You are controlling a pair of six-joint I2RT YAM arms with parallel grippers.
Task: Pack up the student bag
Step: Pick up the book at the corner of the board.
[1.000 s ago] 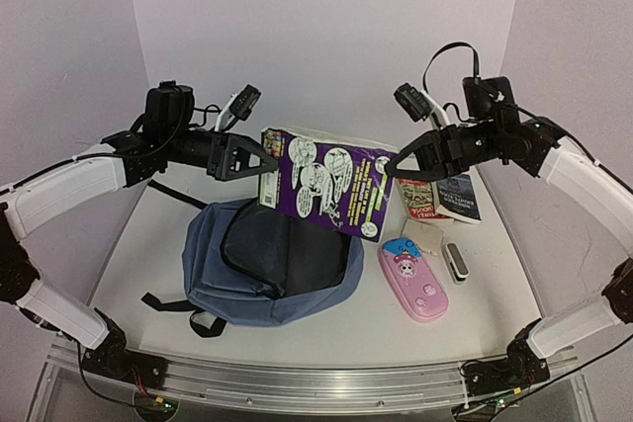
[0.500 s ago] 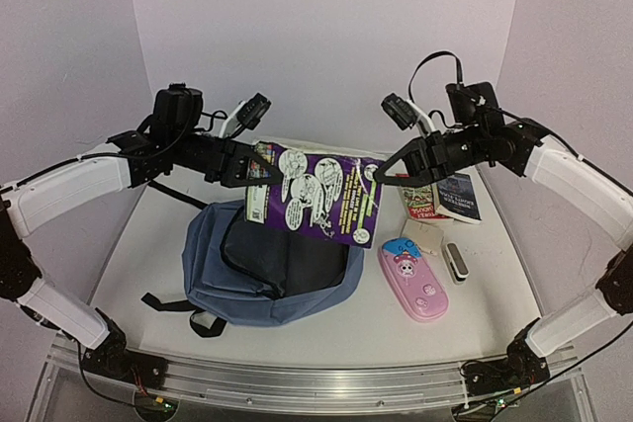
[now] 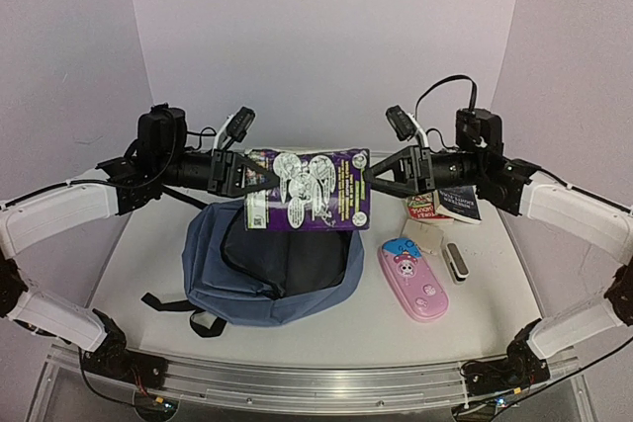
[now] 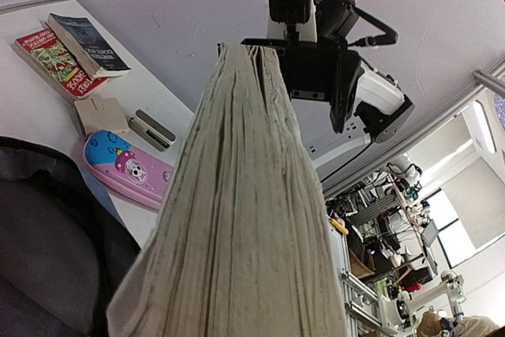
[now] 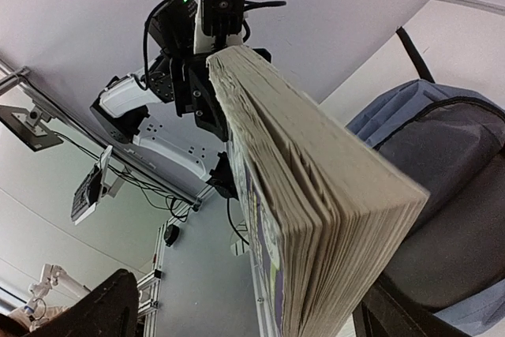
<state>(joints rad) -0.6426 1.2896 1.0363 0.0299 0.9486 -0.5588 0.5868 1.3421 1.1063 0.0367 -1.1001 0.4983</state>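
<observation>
The top view looks down from above and behind the robot at the whole table (image 3: 148, 264). Both wrist views look closely along the shared book (image 4: 245, 219), each facing the opposite arm (image 4: 371, 96).

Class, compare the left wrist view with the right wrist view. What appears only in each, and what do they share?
Only the left wrist view: the right gripper, jaws open at the far end of the comic book, two paperbacks and the pink pencil case. Only the right wrist view: the left gripper shut on the book's other end, and the blue outer fabric of the student bag. Both: the comic book's page edges running away from the camera, and the bag's dark lining below.
</observation>
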